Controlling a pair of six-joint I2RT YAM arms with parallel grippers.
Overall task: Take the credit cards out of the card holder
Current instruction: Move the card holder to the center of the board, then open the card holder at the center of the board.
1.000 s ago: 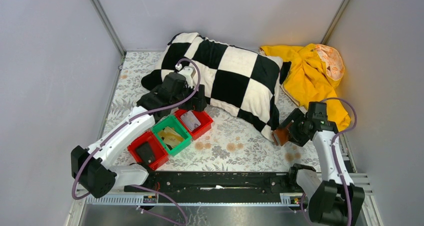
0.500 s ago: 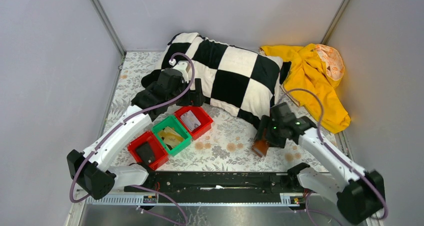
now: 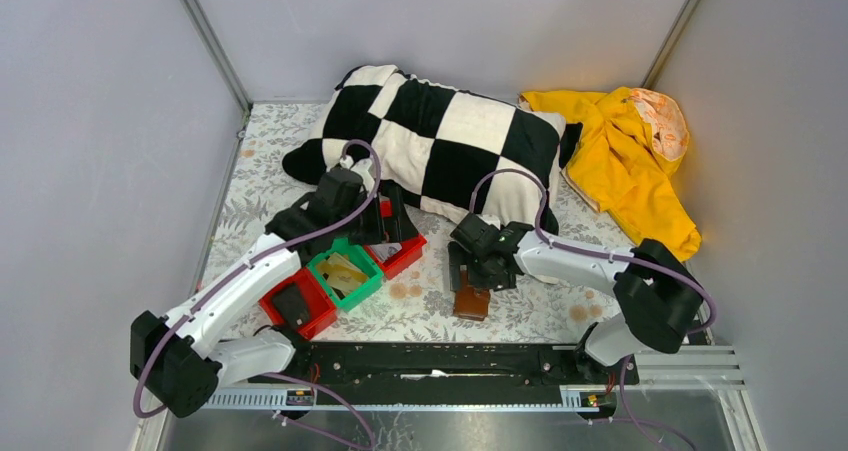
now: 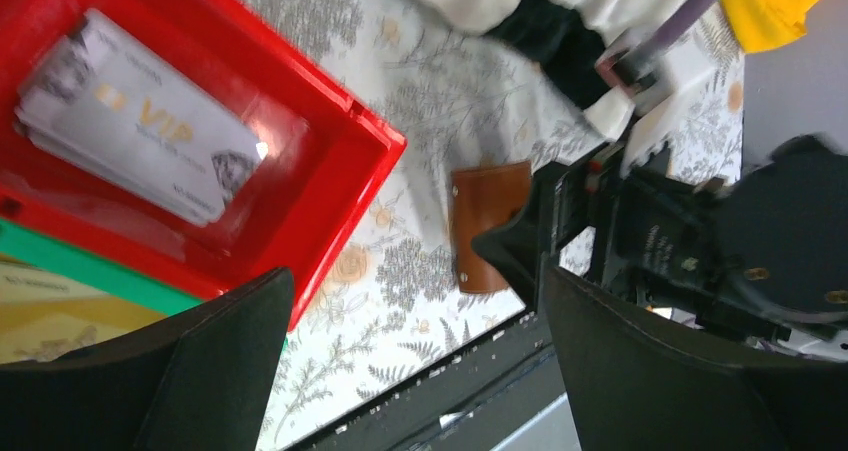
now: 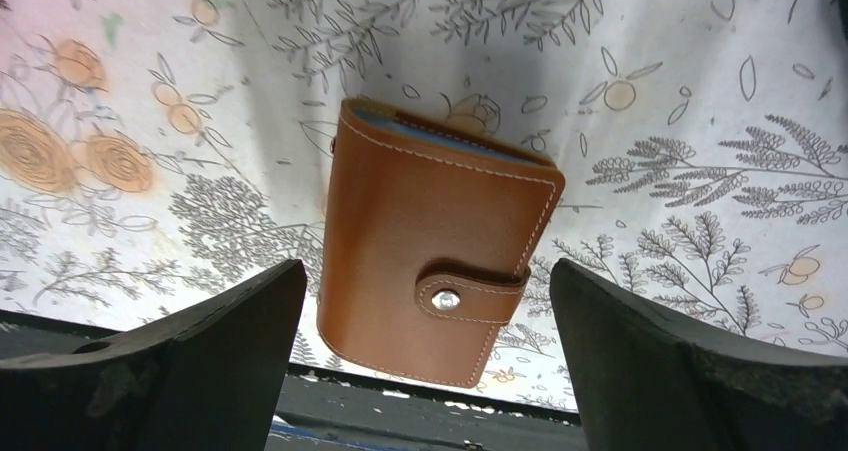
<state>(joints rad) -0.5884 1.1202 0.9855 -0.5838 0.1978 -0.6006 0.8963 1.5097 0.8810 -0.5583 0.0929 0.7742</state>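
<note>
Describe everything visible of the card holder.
The card holder is a brown leather-like wallet with pale stitching, closed, its strap fastened by a metal snap; a grey-blue edge shows at one end. It lies flat on the floral cloth near the front edge, under the open right hand, which does not touch it.

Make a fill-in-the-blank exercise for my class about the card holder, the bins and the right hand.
1. The card holder lies with its strap snapped down, so it is ____.
2. The middle bin, between the near red bin and the far red bin, is ____.
3. The grey card in the far red bin bears the gold letters ____.
4. The right hand hangs over the card holder without gripping it: it is ____.
Missing words: closed; green; VIP; open.
</note>
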